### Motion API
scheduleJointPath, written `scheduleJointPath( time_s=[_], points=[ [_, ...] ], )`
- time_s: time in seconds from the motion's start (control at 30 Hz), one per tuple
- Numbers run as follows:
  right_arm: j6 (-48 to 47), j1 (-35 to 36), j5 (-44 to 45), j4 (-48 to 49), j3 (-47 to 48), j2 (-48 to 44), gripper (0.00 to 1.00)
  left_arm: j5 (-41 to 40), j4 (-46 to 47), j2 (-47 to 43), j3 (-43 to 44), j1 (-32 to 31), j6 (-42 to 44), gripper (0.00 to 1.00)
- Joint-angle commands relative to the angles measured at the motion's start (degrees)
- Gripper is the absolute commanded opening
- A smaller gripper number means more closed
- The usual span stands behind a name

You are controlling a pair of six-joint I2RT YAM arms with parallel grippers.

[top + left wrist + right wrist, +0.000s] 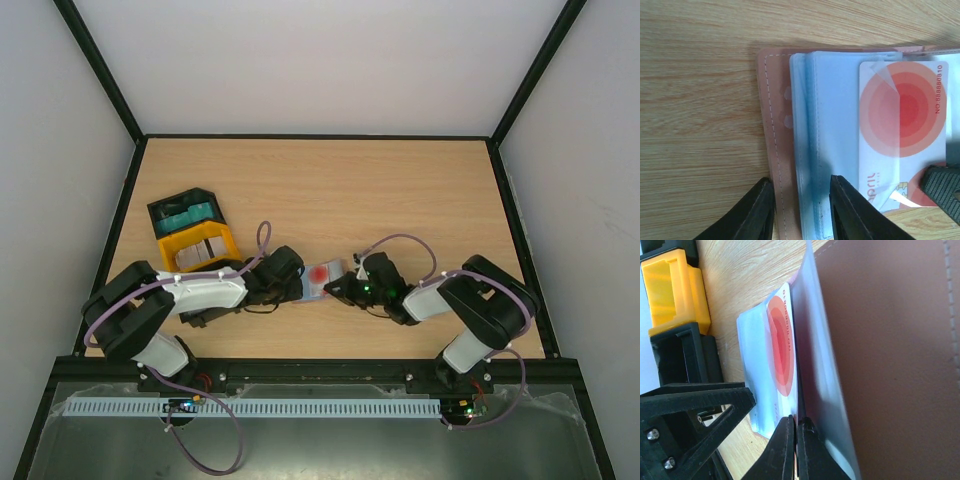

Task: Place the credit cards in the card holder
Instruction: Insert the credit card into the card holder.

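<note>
The card holder lies open on the table, brown-pink cover down and clear sleeves fanned on top. It shows small in the top view. A red-and-white credit card lies on the sleeves. My left gripper is open a little and points down, its fingertips straddling the holder's left edge. My right gripper is shut on the card's near edge, beside the raised brown cover. Its finger shows on the card's corner. Both grippers meet at the table's middle.
A black tray with teal cards and a yellow tray with pale cards stand at the left, just behind my left arm. The yellow tray shows in the right wrist view too. The enclosure's black frame edges the table.
</note>
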Motion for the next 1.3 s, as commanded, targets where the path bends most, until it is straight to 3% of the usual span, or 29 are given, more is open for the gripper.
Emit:
scheduleJointPath(
  time_s=[0.0, 0.57, 0.93, 1.03, 1.27],
  points=[
    [0.9, 1.1, -0.2, -0.9, -0.1, 1.7, 0.02, 0.7, -2.7, 1.5, -2.7, -0.7, -0.2, 0.36],
    [-1.2, 3.1, -2.6, -3.4, 4.7, 7.1, 0.02, 1.1, -2.5, 1.7, -3.4, -0.7, 0.1, 0.32],
    [-2.9, 5.1, -2.1, -7.4, 8.1, 8.7, 0.04, 0.9, -1.6, 0.6, -4.6, -0.9, -0.5, 0.36],
    [-4.7, 5.1, 0.4, -12.7, 8.5, 5.7, 0.1, 0.1, -2.2, 0.2, -4.5, -0.8, -0.6, 0.36],
    [-8.0, 5.2, 8.1, -25.5, 10.1, -4.2, 0.38, -0.9, -3.9, -2.6, -3.5, -0.9, -0.3, 0.38]
  ],
)
